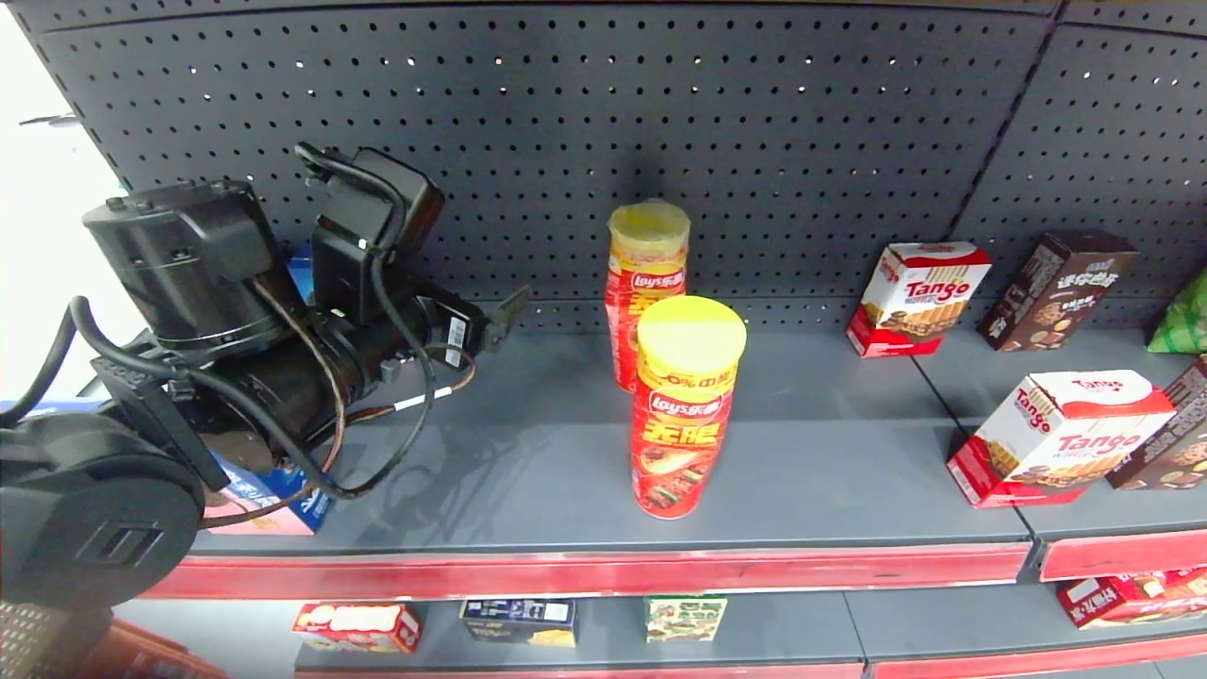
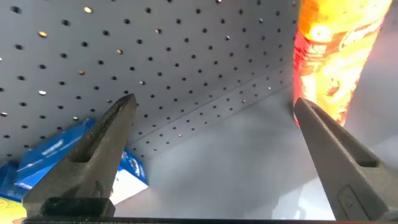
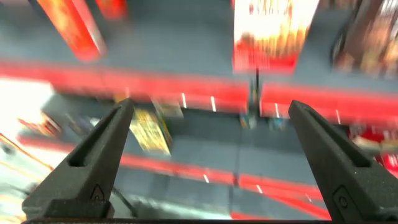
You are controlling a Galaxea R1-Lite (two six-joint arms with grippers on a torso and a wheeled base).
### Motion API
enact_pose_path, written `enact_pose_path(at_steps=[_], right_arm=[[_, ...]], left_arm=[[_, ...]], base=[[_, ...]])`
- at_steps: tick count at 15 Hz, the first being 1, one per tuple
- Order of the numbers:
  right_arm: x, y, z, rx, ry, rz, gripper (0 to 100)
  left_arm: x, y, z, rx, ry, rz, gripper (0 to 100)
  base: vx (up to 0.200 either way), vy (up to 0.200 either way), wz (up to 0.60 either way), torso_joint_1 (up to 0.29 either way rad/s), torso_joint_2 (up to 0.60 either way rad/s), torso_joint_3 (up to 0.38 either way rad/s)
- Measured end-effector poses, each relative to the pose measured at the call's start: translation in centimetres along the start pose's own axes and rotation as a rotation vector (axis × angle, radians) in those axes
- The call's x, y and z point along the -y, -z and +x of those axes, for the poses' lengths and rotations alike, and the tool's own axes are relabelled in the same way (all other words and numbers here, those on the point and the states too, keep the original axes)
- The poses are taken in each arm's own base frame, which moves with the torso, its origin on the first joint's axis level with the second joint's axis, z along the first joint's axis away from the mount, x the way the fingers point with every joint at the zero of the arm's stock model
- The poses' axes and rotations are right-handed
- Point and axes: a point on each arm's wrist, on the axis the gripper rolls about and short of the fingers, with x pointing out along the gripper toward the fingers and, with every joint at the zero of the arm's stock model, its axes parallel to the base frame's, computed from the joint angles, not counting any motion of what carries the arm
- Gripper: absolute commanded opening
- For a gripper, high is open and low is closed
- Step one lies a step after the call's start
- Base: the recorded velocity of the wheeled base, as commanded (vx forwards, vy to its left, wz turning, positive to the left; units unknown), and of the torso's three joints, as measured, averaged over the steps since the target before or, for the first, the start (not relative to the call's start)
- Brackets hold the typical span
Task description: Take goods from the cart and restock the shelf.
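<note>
My left end effector hangs released and empty over the shelf, near the rear chip can. The front chip can stands closer to the shelf edge. A blue box is mostly hidden behind the arm. The right end effector is spread too (the goods below it are hard to make out).

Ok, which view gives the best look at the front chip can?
The head view: the front chip can stands whole and upright on the shelf, ahead of a second can. The left wrist view catches one can's side, which one I cannot tell; the right wrist view, a blurred red shape.
</note>
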Motion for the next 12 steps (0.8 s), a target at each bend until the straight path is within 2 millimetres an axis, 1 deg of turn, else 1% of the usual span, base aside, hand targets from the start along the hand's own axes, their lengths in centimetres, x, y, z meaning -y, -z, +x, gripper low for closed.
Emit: enact_pose_path(at_steps=[2, 3, 4, 6, 7, 8, 10, 12], right_arm=[[-0.1, -4.2, 1.6, -0.035, -0.029, -0.006, 100], [-0.2, -6.1, 3.1, -0.065, -0.044, -0.032, 100], [-0.4, -7.7, 5.0, -0.105, -0.062, -0.059, 100], [-0.9, -9.8, 9.1, -0.178, -0.112, -0.098, 100], [-1.5, -10.4, 11.5, -0.203, -0.149, -0.114, 100], [-2.1, -10.6, 13.6, -0.222, -0.184, -0.126, 100], [-3.8, -10.5, 17.4, -0.249, -0.253, -0.148, 100], [-5.4, -9.7, 19.8, -0.293, -0.308, -0.164, 100]], left_arm=[[0.1, 0.3, -0.1, -0.006, 0.002, 0.001, 100], [0.1, 0.6, -0.2, -0.009, 0.004, 0.005, 100], [0.2, 0.8, -0.3, -0.013, 0.007, 0.008, 100], [0.4, 1.1, -0.5, -0.022, 0.015, 0.015, 100], [0.4, 1.1, -0.5, -0.023, 0.015, 0.015, 100], [0.4, 1.2, -0.6, -0.025, 0.016, 0.016, 100], [0.4, 1.4, -0.7, -0.032, 0.018, 0.018, 100], [0.5, 1.7, -0.8, -0.040, 0.022, 0.020, 100]], base=[[0.000, 0.000, 0.00, 0.000, 0.00, 0.000], [0.000, 0.000, 0.00, 0.000, 0.00, 0.000], [0.000, 0.000, 0.00, 0.000, 0.00, 0.000], [0.000, 0.000, 0.00, 0.000, 0.00, 0.000], [0.000, 0.000, 0.00, 0.000, 0.00, 0.000], [0.000, 0.000, 0.00, 0.000, 0.00, 0.000], [0.000, 0.000, 0.00, 0.000, 0.00, 0.000], [0.000, 0.000, 0.00, 0.000, 0.00, 0.000]])
